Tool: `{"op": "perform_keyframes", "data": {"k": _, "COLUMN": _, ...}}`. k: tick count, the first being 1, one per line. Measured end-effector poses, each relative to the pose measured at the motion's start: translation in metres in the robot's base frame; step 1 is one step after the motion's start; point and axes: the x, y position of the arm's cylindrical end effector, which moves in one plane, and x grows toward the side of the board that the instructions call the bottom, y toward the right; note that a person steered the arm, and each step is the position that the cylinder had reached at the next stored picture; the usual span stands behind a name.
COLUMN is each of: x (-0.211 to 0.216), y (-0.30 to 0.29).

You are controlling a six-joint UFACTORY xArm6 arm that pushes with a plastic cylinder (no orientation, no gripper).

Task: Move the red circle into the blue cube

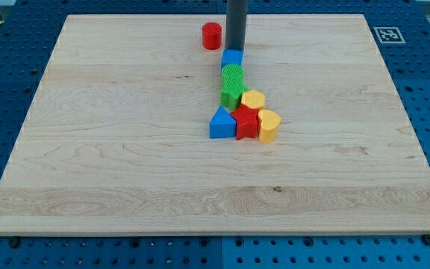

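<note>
The red circle [212, 35] stands near the view's top edge of the wooden board [110, 149]. The blue cube [232, 58] lies a little below and to the right of it, apart from it. My tip [235, 49] comes down as a dark rod just above the blue cube, touching or almost touching its top edge, and sits right of the red circle with a small gap.
Below the blue cube runs a tight cluster: a green round block [232, 73], a green block [232, 95], a yellow block [253, 99], a red block [245, 122], a blue triangle [221, 124] and a yellow heart-like block [269, 125].
</note>
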Motion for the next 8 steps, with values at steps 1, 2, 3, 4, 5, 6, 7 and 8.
{"op": "perform_keyframes", "data": {"k": 1, "x": 0.026, "y": -0.005}}
{"op": "perform_keyframes", "data": {"k": 2, "x": 0.047, "y": -0.033}}
{"op": "perform_keyframes", "data": {"k": 3, "x": 0.056, "y": -0.066}}
{"op": "perform_keyframes", "data": {"k": 4, "x": 0.035, "y": -0.112}}
{"op": "perform_keyframes", "data": {"k": 5, "x": -0.015, "y": -0.132}}
{"op": "perform_keyframes", "data": {"k": 6, "x": -0.076, "y": -0.116}}
{"op": "perform_keyframes", "data": {"k": 7, "x": -0.121, "y": -0.086}}
{"op": "perform_keyframes", "data": {"k": 8, "x": -0.122, "y": -0.053}}
